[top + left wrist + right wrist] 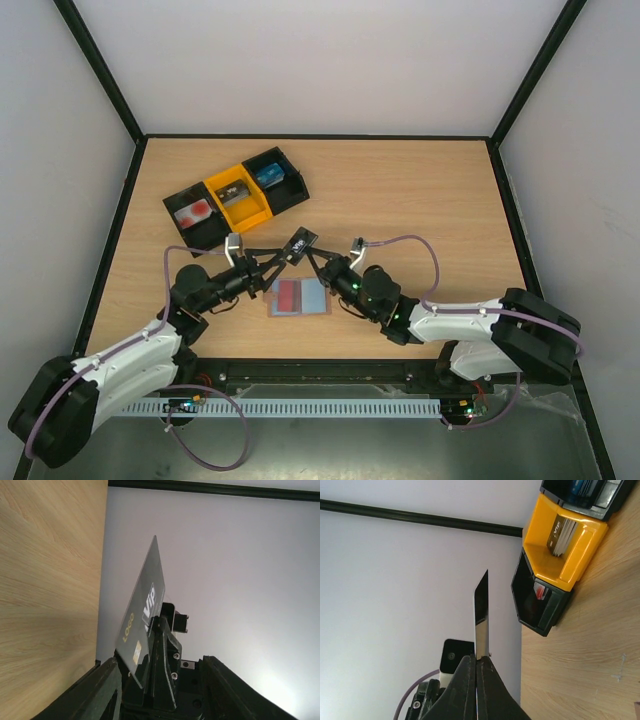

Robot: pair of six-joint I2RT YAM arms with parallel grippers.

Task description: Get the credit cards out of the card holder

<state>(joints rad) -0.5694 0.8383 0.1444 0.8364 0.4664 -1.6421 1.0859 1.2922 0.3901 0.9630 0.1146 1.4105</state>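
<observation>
The card holder (315,297) lies open on the table between the two arms, with a red card (290,295) in its left panel. Above its far edge a dark credit card (300,243) marked VIP and LOGO (142,615) is held up off the table. My right gripper (312,256) is shut on the card's lower edge, and the right wrist view shows the card edge-on (480,610) rising out of the pinched fingertips (476,662). My left gripper (284,256) faces it from the left, open, its two fingers standing either side of the card and the right fingers (159,666).
A black-and-yellow three-section tray (236,195) sits at the back left of the table with cards in its sections (560,575). White walls with black frame rails enclose the table on three sides.
</observation>
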